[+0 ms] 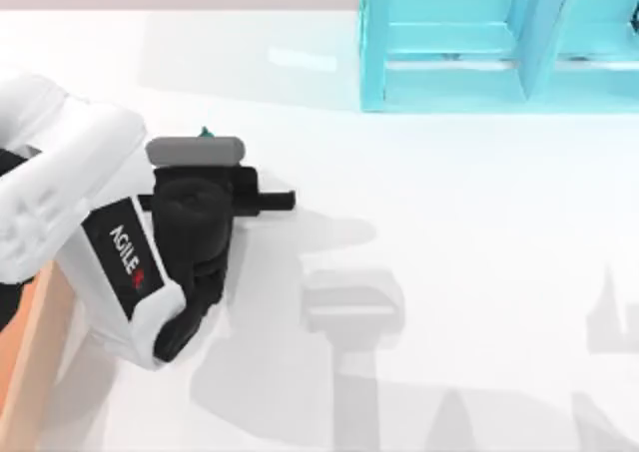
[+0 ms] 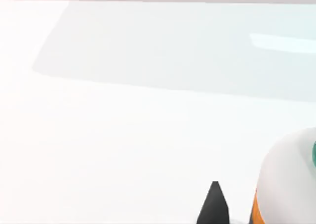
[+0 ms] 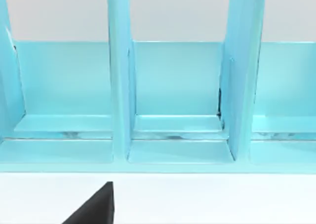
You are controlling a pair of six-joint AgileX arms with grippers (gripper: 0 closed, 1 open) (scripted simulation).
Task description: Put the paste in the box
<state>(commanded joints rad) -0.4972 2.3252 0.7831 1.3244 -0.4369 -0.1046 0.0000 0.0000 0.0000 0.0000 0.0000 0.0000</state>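
The left hand (image 1: 200, 188) hangs over the paste (image 2: 289, 177), far left on the desk (image 1: 449, 223), just beside the box (image 1: 30, 342); I cannot tell its opening. Probably an off-centre squeeze could tip the bottle.

One paste (image 2: 289, 179) bottle, white with an orange label and green cap, sits far left on the table (image 1: 449, 223). One wooden box (image 1: 30, 342) lies at the near left edge. One turquoise shelf unit (image 1: 449, 43) stands far right. One arm (image 1: 90, 232) reaches over the left side
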